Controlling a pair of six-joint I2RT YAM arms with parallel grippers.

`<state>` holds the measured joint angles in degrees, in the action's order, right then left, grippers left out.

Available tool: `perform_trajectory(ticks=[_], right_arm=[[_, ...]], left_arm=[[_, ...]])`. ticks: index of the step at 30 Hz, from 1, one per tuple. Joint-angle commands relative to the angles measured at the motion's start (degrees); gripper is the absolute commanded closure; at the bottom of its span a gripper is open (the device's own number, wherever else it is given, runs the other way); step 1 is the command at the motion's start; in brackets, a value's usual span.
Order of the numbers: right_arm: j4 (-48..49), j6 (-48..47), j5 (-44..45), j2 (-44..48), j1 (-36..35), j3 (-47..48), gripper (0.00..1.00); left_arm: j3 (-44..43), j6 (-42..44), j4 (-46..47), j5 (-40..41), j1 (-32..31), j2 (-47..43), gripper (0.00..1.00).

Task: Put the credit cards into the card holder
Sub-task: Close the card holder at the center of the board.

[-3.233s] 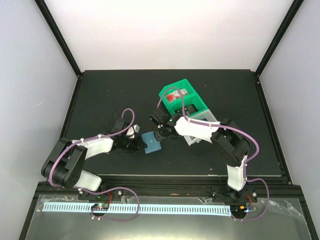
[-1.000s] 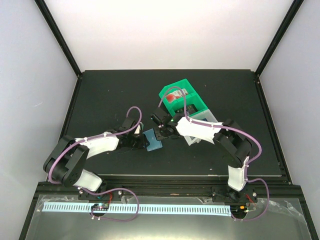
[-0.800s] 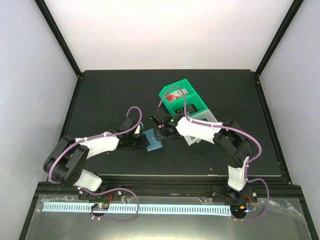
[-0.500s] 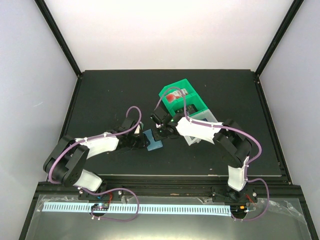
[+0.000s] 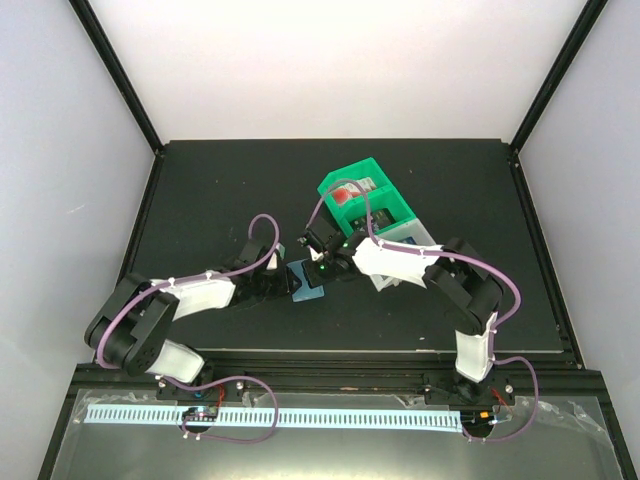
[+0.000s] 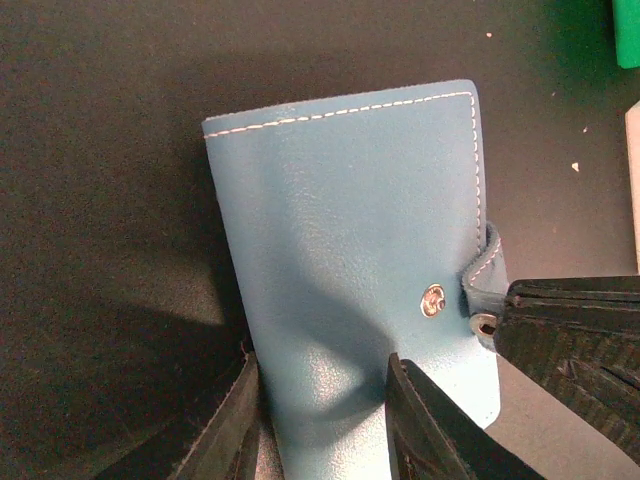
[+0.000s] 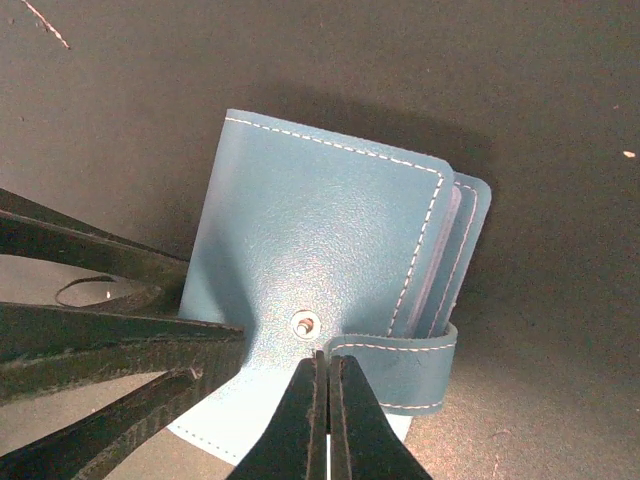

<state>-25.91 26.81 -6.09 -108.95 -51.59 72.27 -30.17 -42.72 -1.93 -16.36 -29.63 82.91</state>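
The teal-blue card holder (image 5: 308, 284) sits propped up on the black mat between my two grippers. My left gripper (image 6: 322, 360) is part open at its near corner, one finger against the spine edge and the other pressed on the cover (image 6: 340, 220). My right gripper (image 7: 325, 358) is shut, its tips pinching the free end of the closing tab (image 7: 400, 375), which is off its snap stud (image 7: 305, 323). The holder's covers are still together. A red-and-white credit card (image 5: 349, 193) lies in the green bin behind; other cards are hidden.
The green bin (image 5: 372, 172) stands just behind the right arm, with a white bin (image 5: 425, 236) next to it, partly under that arm. Both arms meet at the middle of the mat (image 5: 200, 190). Black frame rails border the mat.
The left gripper has opened a little at the holder. The right gripper has drawn back a little with the tab, which has come off its snap.
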Motion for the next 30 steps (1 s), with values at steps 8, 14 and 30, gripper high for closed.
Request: perform_trajectory(ticks=[8,14,30], right_arm=[[-0.4,-0.1,-0.5,-2.3,-0.2,1.5,0.99],[-2.7,1.4,0.3,-4.4,-0.1,4.3,0.99],[-4.7,3.1,-0.7,-3.4,-0.3,5.9,0.81]], left_arm=[[4.5,-1.2,-0.5,-2.5,0.1,0.6,0.69],[5.0,-1.0,0.2,-3.4,0.0,0.1,0.71],[5.1,0.1,1.3,-4.9,0.2,0.4,0.70]])
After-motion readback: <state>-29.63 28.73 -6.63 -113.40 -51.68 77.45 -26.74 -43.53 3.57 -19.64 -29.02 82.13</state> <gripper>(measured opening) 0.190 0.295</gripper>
